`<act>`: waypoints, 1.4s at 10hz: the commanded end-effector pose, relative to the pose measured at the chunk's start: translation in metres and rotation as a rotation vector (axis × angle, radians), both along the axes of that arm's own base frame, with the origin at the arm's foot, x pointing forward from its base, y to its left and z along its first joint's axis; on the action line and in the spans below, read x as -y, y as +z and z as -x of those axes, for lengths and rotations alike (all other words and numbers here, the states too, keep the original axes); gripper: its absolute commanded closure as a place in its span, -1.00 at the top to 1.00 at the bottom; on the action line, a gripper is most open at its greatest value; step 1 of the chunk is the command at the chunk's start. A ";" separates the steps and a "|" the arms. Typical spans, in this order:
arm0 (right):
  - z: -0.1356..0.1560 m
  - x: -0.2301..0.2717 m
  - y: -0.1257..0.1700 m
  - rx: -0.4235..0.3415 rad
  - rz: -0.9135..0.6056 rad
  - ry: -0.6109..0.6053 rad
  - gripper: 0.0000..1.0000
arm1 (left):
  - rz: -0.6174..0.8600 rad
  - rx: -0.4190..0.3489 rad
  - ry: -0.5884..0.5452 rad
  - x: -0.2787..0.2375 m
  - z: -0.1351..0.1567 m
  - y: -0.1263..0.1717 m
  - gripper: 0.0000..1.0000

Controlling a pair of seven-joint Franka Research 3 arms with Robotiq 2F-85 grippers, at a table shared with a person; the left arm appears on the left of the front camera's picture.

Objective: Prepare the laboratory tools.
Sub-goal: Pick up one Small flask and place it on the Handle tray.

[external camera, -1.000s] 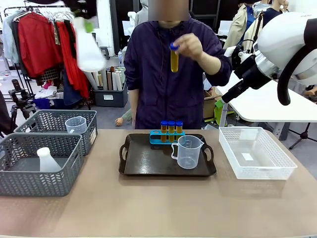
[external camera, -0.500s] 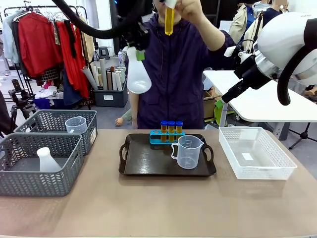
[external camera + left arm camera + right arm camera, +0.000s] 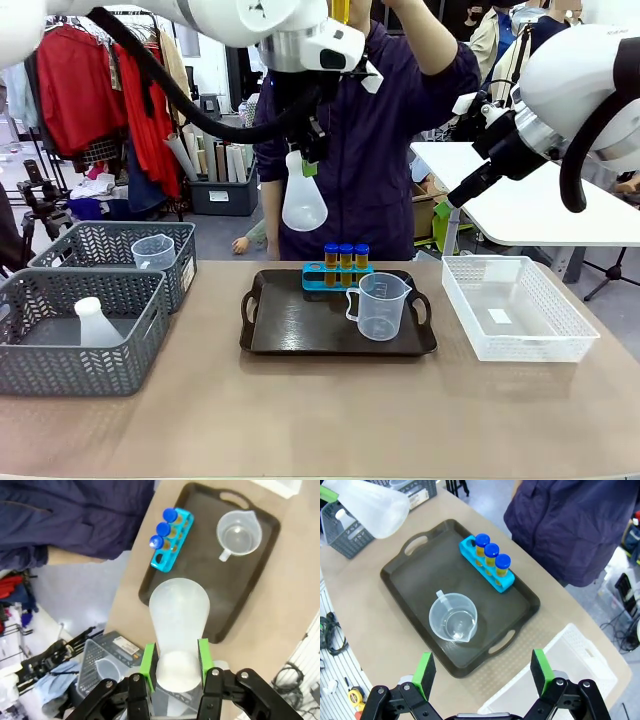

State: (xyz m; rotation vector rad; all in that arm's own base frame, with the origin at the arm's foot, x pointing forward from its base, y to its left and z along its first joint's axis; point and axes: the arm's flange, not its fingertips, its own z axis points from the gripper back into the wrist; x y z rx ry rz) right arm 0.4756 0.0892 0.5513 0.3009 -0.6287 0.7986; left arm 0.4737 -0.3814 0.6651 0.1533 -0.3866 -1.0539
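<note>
- Front view: the left gripper had reached across the middle and was clamped on the neck of the conical flask. The flask hung neck-up in the air in front of the person's purple jacket, above the far left part of the dark tray and touching nothing below.
- On the tray stood the clear beaker and, behind it, the blue rack with three blue-capped tubes.
- One more yellow-filled tube showed at the top edge.
- At the left, the near grey basket held a second flask; the far grey basket held a second beaker. The white lattice basket sat at the right of the tray.
- Left wrist view: both green pads pressed the flask's neck, its wide base pointing down at the tray's edge. Rack and beaker stood well apart from it.
- Right wrist view: the right gripper hovered high over the tray's near edge, jaws spread wide with nothing between them. The beaker stood mid-tray and the tubes beyond it, with the flask aloft at the upper left.
</note>
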 end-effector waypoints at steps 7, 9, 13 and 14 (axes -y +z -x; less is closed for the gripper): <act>0.000 0.002 0.000 -0.002 -0.009 0.001 1.00 | -0.035 -0.029 -0.053 0.014 -0.022 -0.047 -1.00; 0.000 0.002 0.000 -0.002 -0.009 0.001 1.00 | -0.037 -0.050 -0.076 0.019 -0.028 -0.075 -1.00; 0.000 0.002 0.000 -0.002 -0.009 0.001 1.00 | -0.052 -0.163 -0.111 0.024 -0.033 -0.133 -1.00; 0.000 0.002 0.000 -0.002 -0.009 0.001 1.00 | -0.056 -0.192 -0.108 0.023 -0.031 -0.141 -1.00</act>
